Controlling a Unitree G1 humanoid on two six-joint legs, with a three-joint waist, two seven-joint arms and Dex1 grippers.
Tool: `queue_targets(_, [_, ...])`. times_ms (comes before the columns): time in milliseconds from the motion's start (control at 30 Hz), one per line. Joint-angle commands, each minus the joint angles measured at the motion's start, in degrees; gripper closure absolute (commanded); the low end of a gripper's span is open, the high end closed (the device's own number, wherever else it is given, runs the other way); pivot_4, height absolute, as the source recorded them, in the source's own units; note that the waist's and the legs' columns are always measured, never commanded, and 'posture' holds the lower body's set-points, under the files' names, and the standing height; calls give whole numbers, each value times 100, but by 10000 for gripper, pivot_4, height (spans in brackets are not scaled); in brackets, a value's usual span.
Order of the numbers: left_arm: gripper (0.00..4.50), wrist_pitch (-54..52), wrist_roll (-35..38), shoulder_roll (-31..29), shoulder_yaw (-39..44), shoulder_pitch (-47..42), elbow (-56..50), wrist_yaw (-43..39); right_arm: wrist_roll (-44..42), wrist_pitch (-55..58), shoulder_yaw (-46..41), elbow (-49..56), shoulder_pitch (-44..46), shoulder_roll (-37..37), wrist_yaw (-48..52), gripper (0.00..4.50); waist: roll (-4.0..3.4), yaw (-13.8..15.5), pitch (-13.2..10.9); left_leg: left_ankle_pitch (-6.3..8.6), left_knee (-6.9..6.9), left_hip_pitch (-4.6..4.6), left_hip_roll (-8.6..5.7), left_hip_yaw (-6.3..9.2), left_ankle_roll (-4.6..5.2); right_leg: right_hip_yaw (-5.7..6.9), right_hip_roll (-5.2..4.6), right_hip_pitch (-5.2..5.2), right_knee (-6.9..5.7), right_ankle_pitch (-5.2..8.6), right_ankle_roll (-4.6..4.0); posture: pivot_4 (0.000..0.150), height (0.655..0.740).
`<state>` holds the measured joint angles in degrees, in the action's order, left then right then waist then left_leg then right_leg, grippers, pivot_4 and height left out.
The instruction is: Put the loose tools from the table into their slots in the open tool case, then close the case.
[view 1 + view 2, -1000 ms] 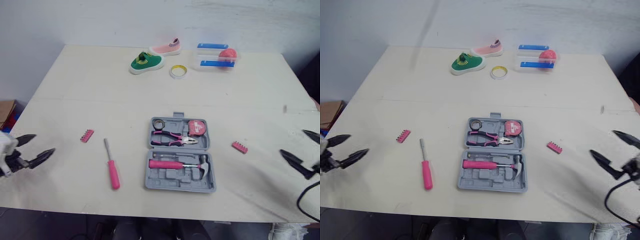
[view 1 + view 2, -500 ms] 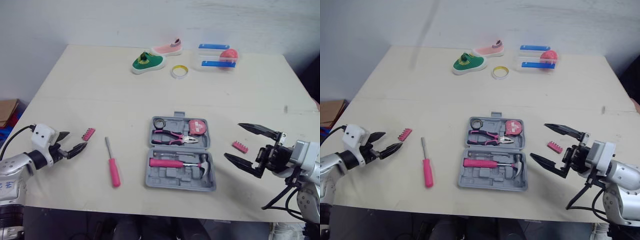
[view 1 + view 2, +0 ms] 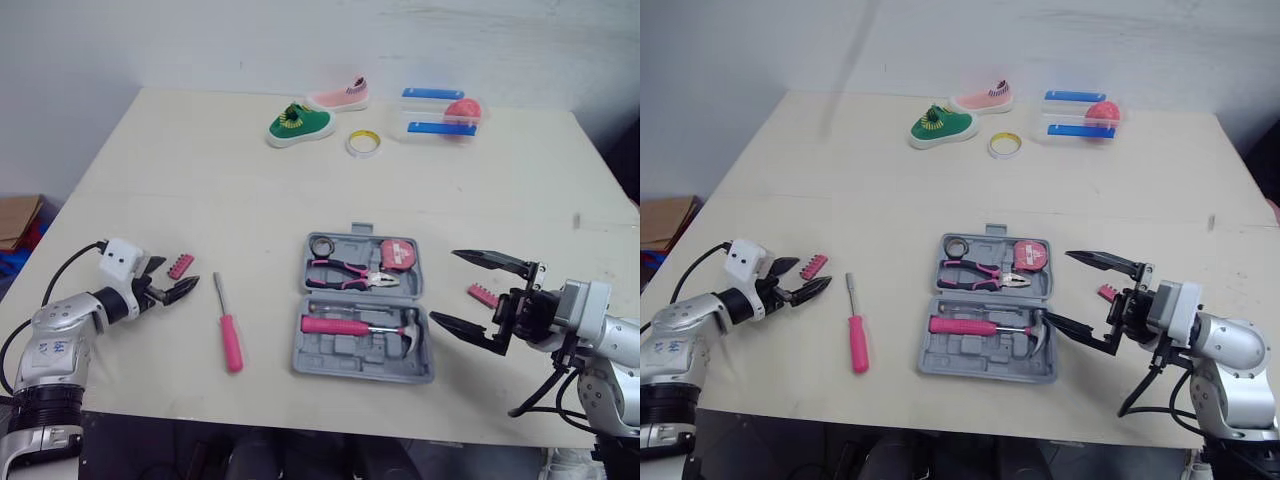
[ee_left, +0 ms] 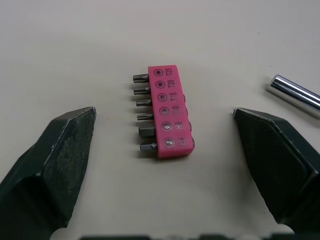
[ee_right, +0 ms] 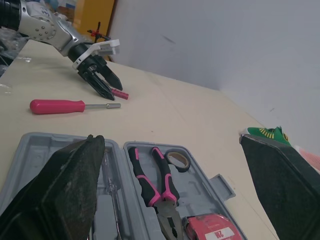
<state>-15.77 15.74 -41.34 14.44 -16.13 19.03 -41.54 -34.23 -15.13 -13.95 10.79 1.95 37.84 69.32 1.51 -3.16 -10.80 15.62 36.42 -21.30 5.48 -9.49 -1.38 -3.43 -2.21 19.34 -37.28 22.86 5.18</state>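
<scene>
A pale cream wooden table [image 3: 200, 180] stands against a white wall [image 3: 300, 40], with a brown cardboard box [image 3: 18, 215] on the floor off its left edge. Near the front middle of the table lies the open grey plastic tool case [image 3: 345, 355]. It holds pink-handled pliers [image 3: 345, 273], a pink-handled hammer [image 3: 360, 326], a pink tape measure [image 3: 398, 254] and a small roll of tape [image 3: 321, 246].

Left of the case a pink-handled screwdriver [image 3: 228, 330] lies loose, and further left a pink strip of driver bits [image 3: 181, 266]. The left hand [image 4: 164, 112] is low over the table, spread wide, one finger on each side of that strip without touching it; it grips nothing.

The right hand [image 3: 444, 286] is just beside the case's right edge, also wide open and empty. A second pink bit strip [image 3: 482, 295] lies on the table near it.

At the far edge sit a green shoe [image 3: 299, 124], a pink shoe [image 3: 338, 96], a yellow tape ring [image 3: 361, 143] and a clear box with blue strips [image 3: 435, 112].
</scene>
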Motion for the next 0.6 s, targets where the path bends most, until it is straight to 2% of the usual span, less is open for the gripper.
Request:
queue_targets(33, [337, 108, -180, 11, -142, -18, 305, -21, 12, 58, -83, 194, 5, 3, -177, 0, 0, 0, 0, -2, 4, 1, -1, -1, 1, -1, -1, 3, -9, 0, 0, 1500, 7400])
queue_targets(133, [337, 193, -239, 29, -230, -63, 431, -54, 39, 114, -54, 256, 1, 25, -233, 0, 0, -5, 0, -15, 4, 6, -2, 0, -1, -1, -2, 4, -20, -1, 0, 1500, 7400])
queue_targets(233, [8586, 337, -302, 103, -380, -54, 538, -120, 91, 228, -22, 335, 57, 121, -239, 0, 0, -2, 2, -23, 1, 11, -5, 3, -1, -3, -7, 3, -30, -2, -1, 1500, 7400])
queue_targets(367, [27025, 362, -342, 202, -513, -48, 763, -164, 18, 545, -33, 497, 268, 256, -335, 0, -17, -2, 11, -32, 0, 14, -13, 7, 7, -6, -16, 3, -42, -3, -1, 1500, 7400])
queue_targets(400, [29140, 375, -368, 187, -526, -51, 819, -147, 18, 570, -45, 512, 255, 256, -342, 0, -15, -2, 17, -36, -2, 14, -15, 14, 9, -10, -19, 3, -43, -5, -3, 1500, 7400])
queue_targets(433, [34892, 380, -384, 177, -534, -55, 857, -124, 21, 584, -54, 521, 241, 254, -341, 0, -4, 0, 24, -38, -6, 15, -15, 22, 14, -14, -19, 0, -43, -7, -7, 1500, 7400])
queue_targets(467, [37892, 404, -391, 161, -537, -55, 886, -120, 22, 603, -62, 537, 228, 252, -348, 0, -1, 2, 27, -38, -13, 15, -14, 32, 20, -9, -18, -1, -42, -8, -11, 1500, 7400])
queue_targets(600, [37859, 570, -377, 49, -427, 9, 935, -109, 9, 680, -89, 623, 166, 237, -398, 0, -15, 0, 35, -43, -28, 16, -16, 38, 23, -4, -18, 0, -41, -8, -17, 1500, 7400])
